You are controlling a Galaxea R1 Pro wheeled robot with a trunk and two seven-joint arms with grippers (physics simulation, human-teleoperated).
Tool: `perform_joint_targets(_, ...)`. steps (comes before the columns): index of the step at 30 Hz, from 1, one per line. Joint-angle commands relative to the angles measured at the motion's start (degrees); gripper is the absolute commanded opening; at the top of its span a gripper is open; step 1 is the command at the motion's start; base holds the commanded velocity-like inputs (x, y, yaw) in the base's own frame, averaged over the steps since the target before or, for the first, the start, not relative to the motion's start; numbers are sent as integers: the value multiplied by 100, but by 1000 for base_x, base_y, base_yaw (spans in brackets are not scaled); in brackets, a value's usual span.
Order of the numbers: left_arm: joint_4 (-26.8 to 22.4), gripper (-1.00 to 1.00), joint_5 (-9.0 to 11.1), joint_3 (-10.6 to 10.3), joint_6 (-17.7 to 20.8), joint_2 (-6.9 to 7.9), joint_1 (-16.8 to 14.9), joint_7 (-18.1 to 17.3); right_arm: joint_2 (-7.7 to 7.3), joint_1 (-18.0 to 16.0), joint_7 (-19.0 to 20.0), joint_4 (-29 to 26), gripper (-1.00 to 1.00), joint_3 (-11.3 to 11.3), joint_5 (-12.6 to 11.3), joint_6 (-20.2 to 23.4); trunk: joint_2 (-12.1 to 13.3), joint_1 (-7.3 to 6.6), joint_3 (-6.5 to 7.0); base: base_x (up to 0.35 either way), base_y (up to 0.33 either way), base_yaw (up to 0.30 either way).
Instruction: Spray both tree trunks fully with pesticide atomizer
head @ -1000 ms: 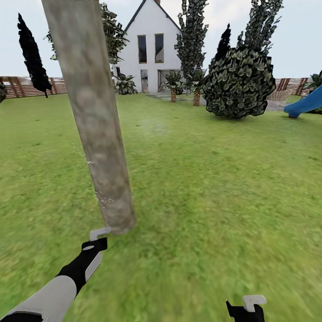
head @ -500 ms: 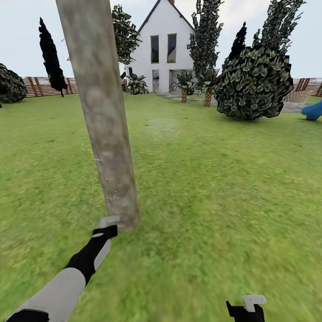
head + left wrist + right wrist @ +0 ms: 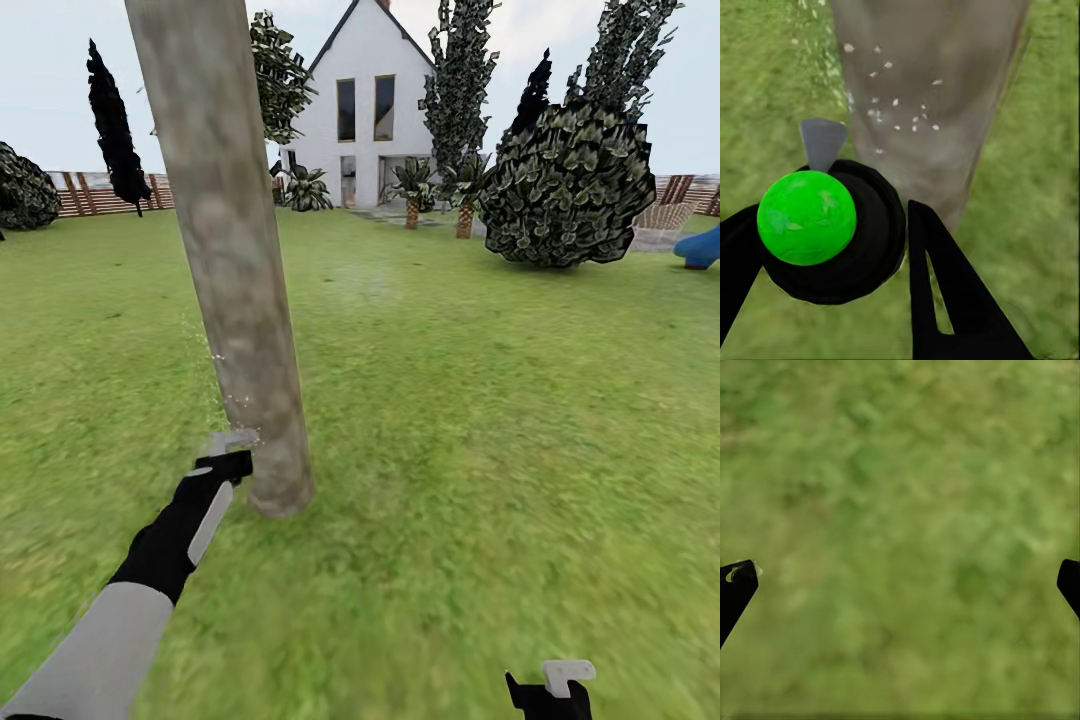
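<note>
A thick mottled grey-brown tree trunk (image 3: 235, 260) rises from the grass floor (image 3: 480, 420) just ahead on the left. My left gripper (image 3: 225, 462) is shut on the pesticide atomizer (image 3: 807, 217), a black round body with a green ball top and a grey nozzle (image 3: 228, 440). The nozzle sits close against the trunk's lower left side. White pesticide specks (image 3: 896, 105) dot the trunk (image 3: 937, 75) and scatter along its left edge (image 3: 232, 400). Low at the right, my right gripper (image 3: 555, 690) hangs over bare grass, open with its fingers far apart (image 3: 900, 585).
A big round bush (image 3: 570, 185) and a blue slide (image 3: 703, 248) stand at the far right. The white house (image 3: 365, 110), tall jagged-leaved trees (image 3: 455, 80), small palms (image 3: 412, 190) and the brown slat fence (image 3: 110, 192) line the back. A black tree (image 3: 115, 125) stands far left.
The view first swung left, shifting the whole picture. Since then my left arm has lifted the atomizer higher up the trunk's base. The right gripper has stayed put.
</note>
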Motion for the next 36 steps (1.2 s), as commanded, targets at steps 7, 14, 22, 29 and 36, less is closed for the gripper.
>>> perform_joint_targets(7,-548,-100,-73,265,497,214,16,-3,0,0,-2,-2,100,2,1,0,0,0,0,0,0,0)
perform_joint_targets(14,-1518,-100,-45,251,1242,-60,-6,3,0,0,-1,-2,100,0,-2,0,0,0,0,0,0,0)
perform_joint_targets(22,-2007,-100,-69,681,1659,249,-153,4,0,-1,0,0,100,0,2,0,0,0,0,0,0,0)
perform_joint_targets(29,-2367,-100,-52,-12,2452,-460,-393,13,0,0,0,-2,100,1,-2,0,0,0,0,0,0,0)
perform_joint_targets(36,-2353,-100,-41,-130,2621,-441,-366,-53,0,0,0,-2,100,1,-2,0,0,0,0,8,0,0)
